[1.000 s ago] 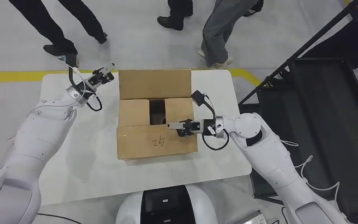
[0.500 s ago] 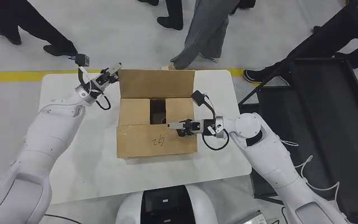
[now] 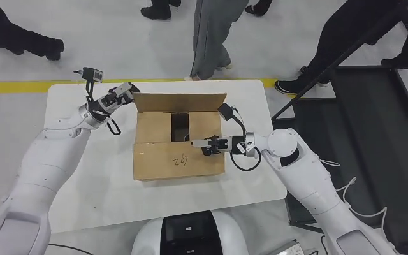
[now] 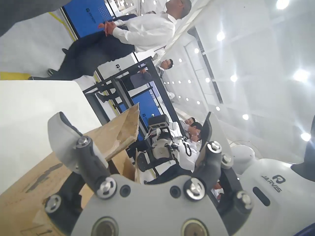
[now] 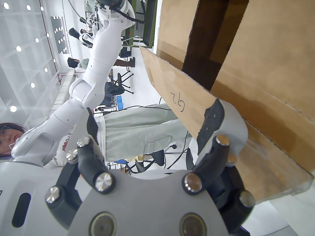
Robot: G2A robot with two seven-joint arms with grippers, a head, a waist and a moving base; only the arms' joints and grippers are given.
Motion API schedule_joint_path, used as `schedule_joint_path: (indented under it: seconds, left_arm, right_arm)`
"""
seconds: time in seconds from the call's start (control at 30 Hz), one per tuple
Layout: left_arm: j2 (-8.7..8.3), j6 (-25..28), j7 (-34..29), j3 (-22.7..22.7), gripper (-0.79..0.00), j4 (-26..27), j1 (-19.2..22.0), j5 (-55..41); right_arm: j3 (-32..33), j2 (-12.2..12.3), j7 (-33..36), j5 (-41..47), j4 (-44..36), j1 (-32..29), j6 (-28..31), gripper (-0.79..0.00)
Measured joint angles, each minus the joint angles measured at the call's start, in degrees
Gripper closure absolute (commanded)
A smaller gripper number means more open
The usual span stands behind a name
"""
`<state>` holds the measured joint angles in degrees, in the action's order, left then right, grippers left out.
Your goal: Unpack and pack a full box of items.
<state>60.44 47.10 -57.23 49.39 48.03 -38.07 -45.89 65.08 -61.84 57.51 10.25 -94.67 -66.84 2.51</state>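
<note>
The left end effector (image 3: 127, 91) is swinging in toward the box (image 3: 150, 131) from where it was a second ago, and the far flap (image 3: 178, 103), which was lying flat and open outward, is now standing up at the box's far rim. The right end effector (image 3: 199, 143) is staying where it was. The box is sitting in the middle of the tabletop (image 3: 89, 185), nearer its far edge than its near one. Its near flap (image 3: 172, 160) is lying folded over the top, and a dark gap (image 3: 179, 127) is showing between the two flaps. The left end effector is hanging just beside the far left corner of the box with its fingers spread wide. In the left wrist view the raised flap's corner (image 4: 128, 124) is showing between those fingers (image 4: 64, 138). The right end effector is hovering over the right part of the near flap, by the gap, and it is also spread wide. In the right wrist view one of its fingers (image 5: 211, 121) is touching the edge of the near flap (image 5: 172, 87), while the other is standing well apart from the cardboard.
</note>
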Motion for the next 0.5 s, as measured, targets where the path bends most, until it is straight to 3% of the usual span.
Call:
schedule_joint_path:
  seconds: [0.23,0.5]
  left_arm:
    - [-2.81,-6.4,-6.4,3.7,-0.785,6.9,-3.3,2.4]
    - [-4.40,-13.1,-13.1,4.5,-0.785,10.4,-4.8,7.3]
  right_arm:
    - [0.0,0.0,0.0,0.0,0.0,0.0,0.0,-0.785]
    - [0.0,0.0,0.0,0.0,0.0,0.0,0.0,-0.785]
